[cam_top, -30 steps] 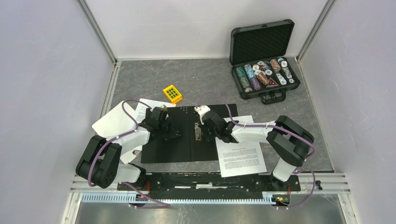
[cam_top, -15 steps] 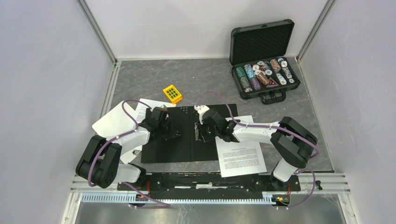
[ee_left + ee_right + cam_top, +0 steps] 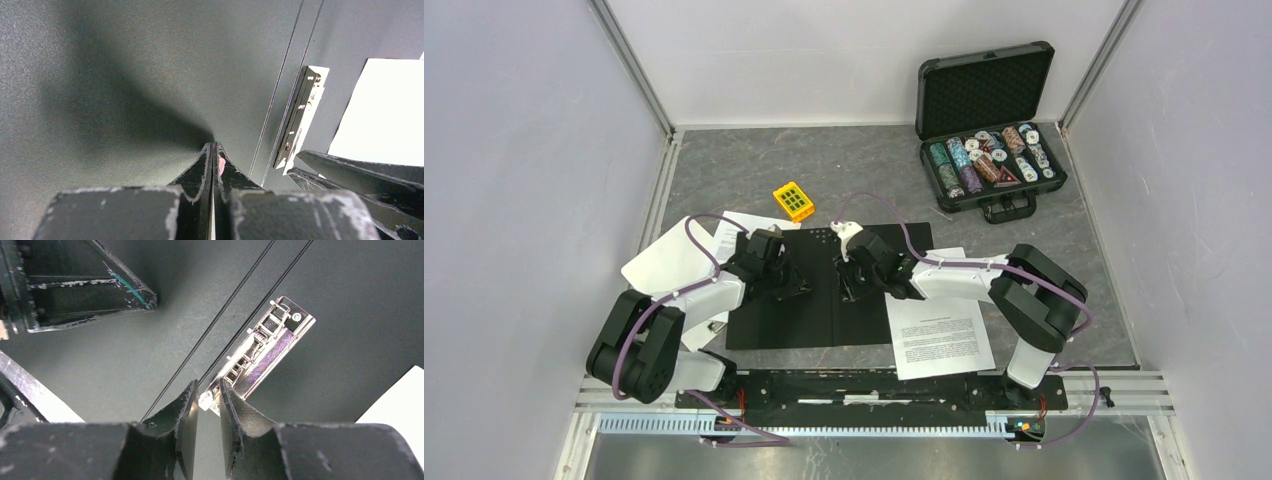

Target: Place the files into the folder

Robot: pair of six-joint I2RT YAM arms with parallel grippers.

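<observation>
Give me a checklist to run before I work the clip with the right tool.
1. Folder lying open, black inside up: ok.
2. Left tool shut, tips down on the left cover: ok.
3. Right tool lined up on the metal clip: ok, the clip's near end sits in the narrow gap between the fingers.
4. Firm grip on that clip end: cannot tell.
5. Printed sheet under the clip: not ok, it lies at the folder's right edge, clear of the clip.
</observation>
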